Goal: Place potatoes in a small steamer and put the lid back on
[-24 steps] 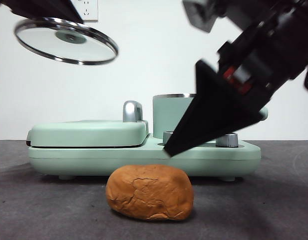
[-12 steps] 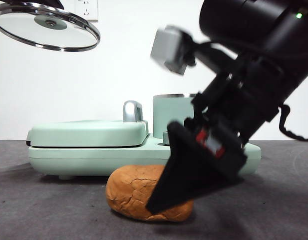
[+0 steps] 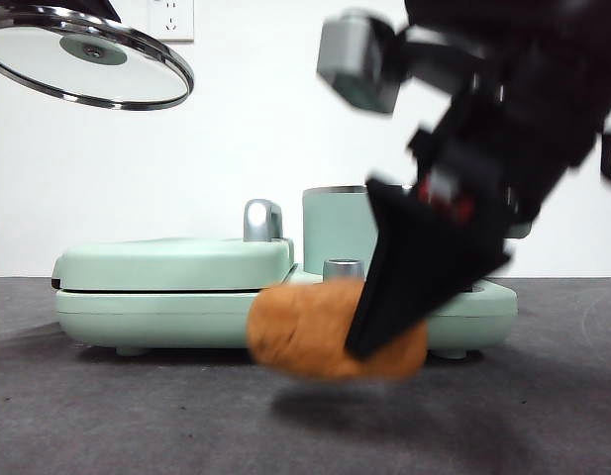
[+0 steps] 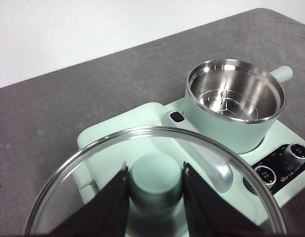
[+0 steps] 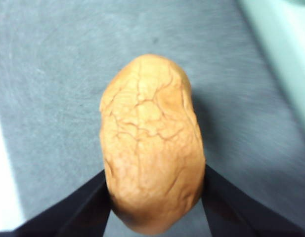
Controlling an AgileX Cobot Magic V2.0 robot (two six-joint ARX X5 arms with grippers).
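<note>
We see the right gripper (image 5: pixel 154 197) clamped on the potato (image 5: pixel 151 143), its two black jaws pressing against the lump's opposite sides. In the front view the potato (image 3: pixel 325 332) hangs clear of the grey worktop (image 3: pixel 137 416), with its shadow on the surface beneath it, and it sits just in front of the mint-green appliance base (image 3: pixel 186 312). It is blurred there, and one dark jaw crosses its right part.

The left gripper (image 4: pixel 154 187) is closed on the mint-green knob (image 4: pixel 156 173) of the glass lid (image 4: pixel 93 148), one jaw on each side of the knob. In the front view the lid (image 3: pixel 87 59) is held high at the upper left, tilted, well apart from the pot.

The small steamer (image 4: pixel 234 106) stands uncovered on the base, and its steel inside shows nothing in it from the left wrist view. Its straight green handle (image 4: pixel 282 73) points away from the griddle cover (image 3: pixel 176 262). In the front view the steamer (image 3: pixel 340 228) rises behind the potato, partly hidden by the right arm. Round control dials (image 4: pixel 295 152) sit on the base just beside the pot
</note>
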